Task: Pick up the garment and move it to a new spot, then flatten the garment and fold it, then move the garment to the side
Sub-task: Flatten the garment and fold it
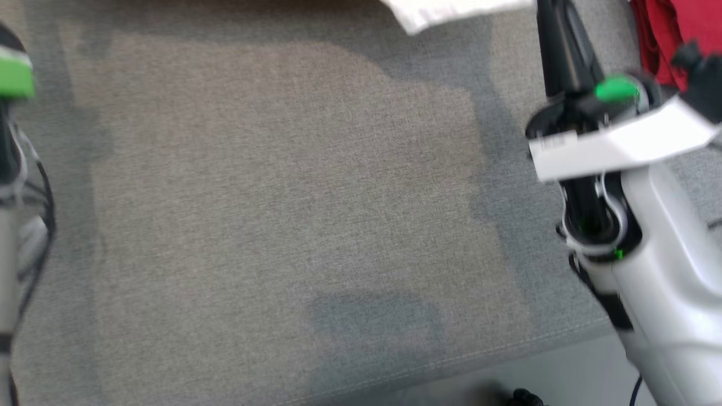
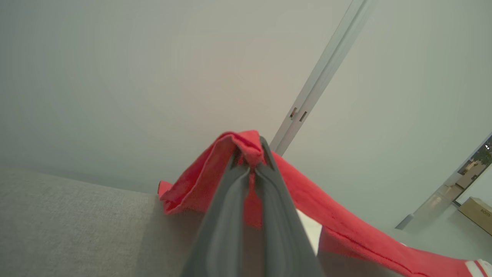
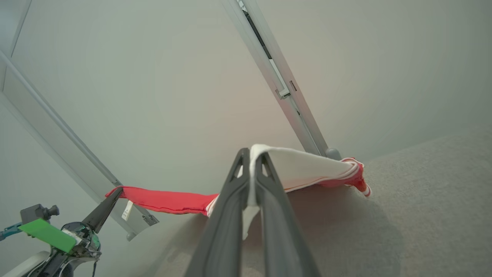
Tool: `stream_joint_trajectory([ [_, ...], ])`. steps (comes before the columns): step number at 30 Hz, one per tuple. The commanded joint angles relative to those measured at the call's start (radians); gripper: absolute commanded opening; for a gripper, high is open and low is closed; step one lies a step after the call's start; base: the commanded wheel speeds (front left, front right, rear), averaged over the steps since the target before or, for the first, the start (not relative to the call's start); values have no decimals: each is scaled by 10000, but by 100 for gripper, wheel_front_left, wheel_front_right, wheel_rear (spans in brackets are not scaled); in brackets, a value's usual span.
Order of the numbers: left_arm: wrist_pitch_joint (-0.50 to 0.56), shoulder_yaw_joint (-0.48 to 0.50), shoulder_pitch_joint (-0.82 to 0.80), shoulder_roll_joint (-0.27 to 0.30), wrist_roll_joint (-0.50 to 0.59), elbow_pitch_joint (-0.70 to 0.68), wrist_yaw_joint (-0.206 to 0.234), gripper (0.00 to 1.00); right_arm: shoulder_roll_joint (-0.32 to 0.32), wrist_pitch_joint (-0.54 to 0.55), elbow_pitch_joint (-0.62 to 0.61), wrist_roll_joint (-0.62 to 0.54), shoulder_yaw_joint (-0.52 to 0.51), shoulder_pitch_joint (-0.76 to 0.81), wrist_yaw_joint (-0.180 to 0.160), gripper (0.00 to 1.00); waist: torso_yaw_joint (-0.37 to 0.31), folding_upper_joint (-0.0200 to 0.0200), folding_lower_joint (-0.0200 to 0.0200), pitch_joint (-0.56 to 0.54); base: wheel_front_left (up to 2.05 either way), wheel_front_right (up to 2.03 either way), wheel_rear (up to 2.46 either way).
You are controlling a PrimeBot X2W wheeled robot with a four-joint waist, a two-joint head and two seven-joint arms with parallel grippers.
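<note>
1. Both tools are clamped on cloth. The left gripper [image 2: 250, 154] has its two long dark fingers pinched tight on a folded red edge of the soft red garment with a white panel and striped trim [image 2: 346, 227]. The right gripper [image 3: 252, 154] is squeezed onto the white panel, with a bit of white poking out below the pinch.
2. Where the garment is: strung between the two grippers like a washing line, up at the far side of the flat grey woven fabric cushion [image 1: 282, 197]. In the right wrist view the red part runs off to the left gripper's tip, where a small white label hangs. On the other side the white panel drops to a bunched red striped end. That end looks to be touching the cushion, though I can't be sure.
3. The bit that matters imo: the garment's long axis goes gripper to gripper, i.e. sideways across the robot. The big bare stretch of cushion sits between the garment and the robot's body, so the open spot is toward the robot, not further out.
4. Neither arm is "nearer", since each owns one end. My guess is the next move brings both down together over that bare patch, with the span taut so it lands flat rather than in a heap.
5. Head view is blurry, so I can't tell how much slack hangs in the middle.
</note>
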Motion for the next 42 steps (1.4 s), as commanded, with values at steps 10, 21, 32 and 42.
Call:
stream_joint_trajectory([
  [10, -71, 2430, 5353, -1907, 1027, -2090, 231, 0, 345, -24, -1003, 460, -1191, 4688, 0, 0, 819, 0, 1, -1897, 0, 0, 0],
  [21, -73, 3642, 8369, -3994, 2265, -2419, 24, 0, 521, -24, -768, 796, -1149, 6918, 0, 0, 833, 0, 1, -2753, 0, 0, 0],
  [32, -74, 3430, 9832, -4185, 2027, -3093, -28, 0, 446, -24, -861, 1013, -1087, 7872, 2, 0, 953, 0, 1, -3240, 0, 0, 0],
  [42, -74, 3231, 9815, -4182, 1750, -2845, -34, 0, 541, -24, -237, 1113, -935, 7495, 2, 0, 989, 0, 1, -3398, 0, 0, 0],
])
